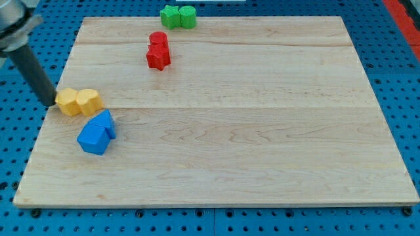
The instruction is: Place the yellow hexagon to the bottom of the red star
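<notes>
Two yellow blocks lie side by side near the board's left edge: the left one (67, 102) looks like the hexagon, and the right one (89, 101) has a notched top. The red star (158, 57) lies up and to the right, touching a second red block (158, 39) just above it. My tip (51, 103) is at the board's left edge, against the left side of the yellow hexagon. The rod slants up to the view's top left.
Two blue blocks sit below the yellow pair, one (92, 139) larger and lower, one (105, 122) just above it. Two green blocks (179, 16) touch at the board's top edge. The wooden board (262, 131) rests on a blue pegboard.
</notes>
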`<state>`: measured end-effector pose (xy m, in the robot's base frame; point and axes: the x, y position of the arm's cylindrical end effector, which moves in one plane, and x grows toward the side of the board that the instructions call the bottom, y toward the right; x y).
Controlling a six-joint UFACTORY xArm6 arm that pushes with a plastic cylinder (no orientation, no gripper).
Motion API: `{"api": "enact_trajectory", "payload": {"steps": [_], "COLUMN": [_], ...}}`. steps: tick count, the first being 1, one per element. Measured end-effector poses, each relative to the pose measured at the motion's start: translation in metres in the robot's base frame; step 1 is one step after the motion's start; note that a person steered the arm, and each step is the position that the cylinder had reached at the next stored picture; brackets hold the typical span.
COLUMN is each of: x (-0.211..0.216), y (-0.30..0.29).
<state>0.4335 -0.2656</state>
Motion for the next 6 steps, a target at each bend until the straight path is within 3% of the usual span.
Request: {"api": "enact_trajectory", "payload": {"steps": [2, 4, 6], "x": [0.002, 0.043, 0.013], "y": [0.093, 0.066, 0.125]}}
